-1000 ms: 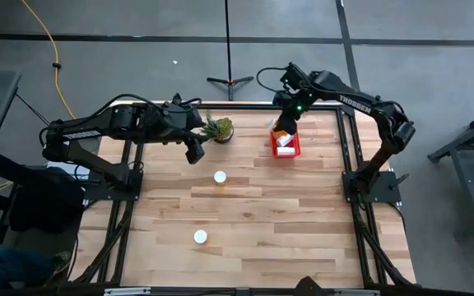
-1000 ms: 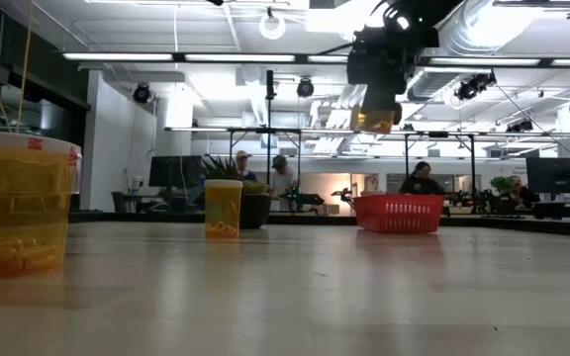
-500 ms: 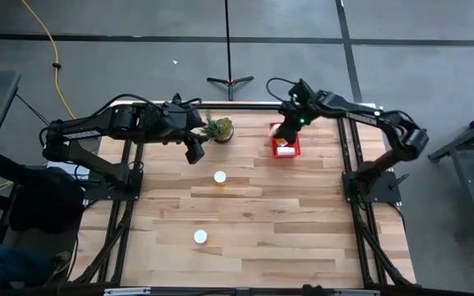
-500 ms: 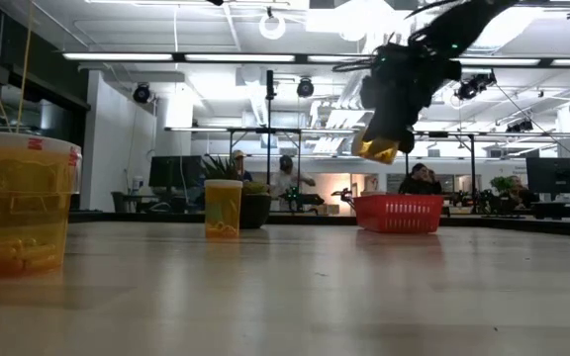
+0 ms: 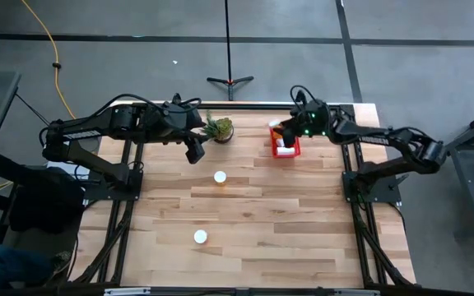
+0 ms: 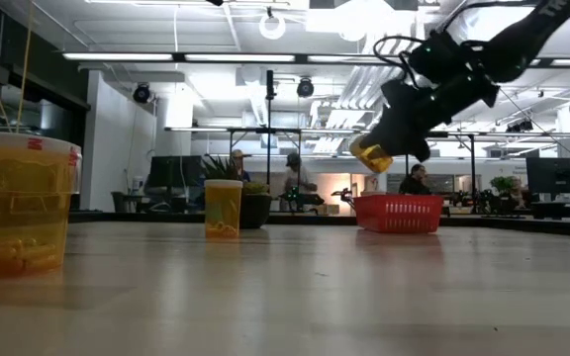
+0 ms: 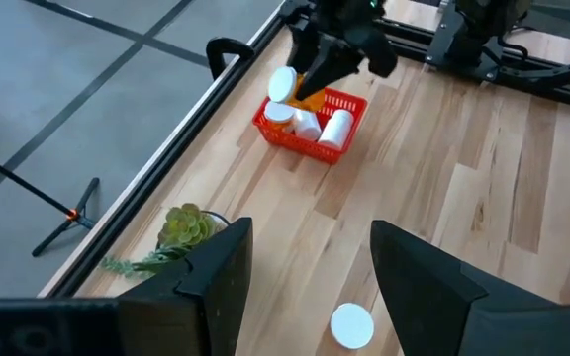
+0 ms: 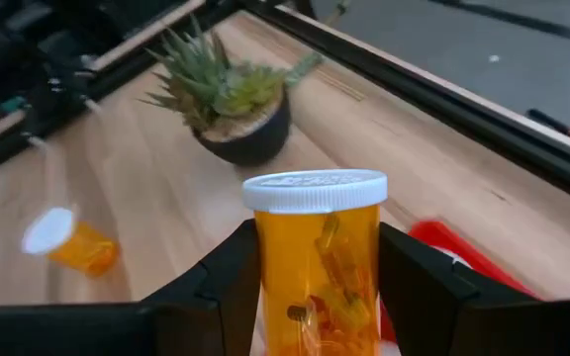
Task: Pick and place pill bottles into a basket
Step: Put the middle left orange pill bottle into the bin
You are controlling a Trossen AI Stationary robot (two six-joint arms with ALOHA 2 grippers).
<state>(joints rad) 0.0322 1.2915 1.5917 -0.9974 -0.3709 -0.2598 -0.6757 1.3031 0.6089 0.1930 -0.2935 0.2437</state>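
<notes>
held bottle: we have one pill bottle [image 8: 316,267] clamped in the right gripper [image 8: 317,297], white cap away from the wrist, orange body between the fingers [image 8: 216,292]. It hangs over the basket's plant-side end, not yet inside.
basket: red basket [image 5: 294,150] sits near the table's far edge, toward the far right corner. We count approx 3 white-capped bottles in it already [image 7: 310,124]; exact no. hard to tell.
loose bottles: two left on the table [image 5: 303,230] – one [image 5: 220,177] about mid-table, one [image 5: 200,237] nearer the front edge. Both upright, well apart from basket.
right arm: reaches in low from the right edge, gripper tilted, above the basket in the low view [image 6: 379,153].
left gripper: jaws apart, holding nothing [image 7: 305,282]; hovers just beside the potted plant [image 5: 218,128] near the far edge, with the mid-table bottle below it.
step in hand: the drop, we judge. To do it well – centre the bottle over a free gap between the caps, come down inside the rim before letting go, open the jaws fully, lift straight out.
risk: if we release too high or off-centre, the bottle could bounce off the others or tip over the low wall onto the table.
next: prob. left arm takes the mid-table bottle, as it's nearest.
</notes>
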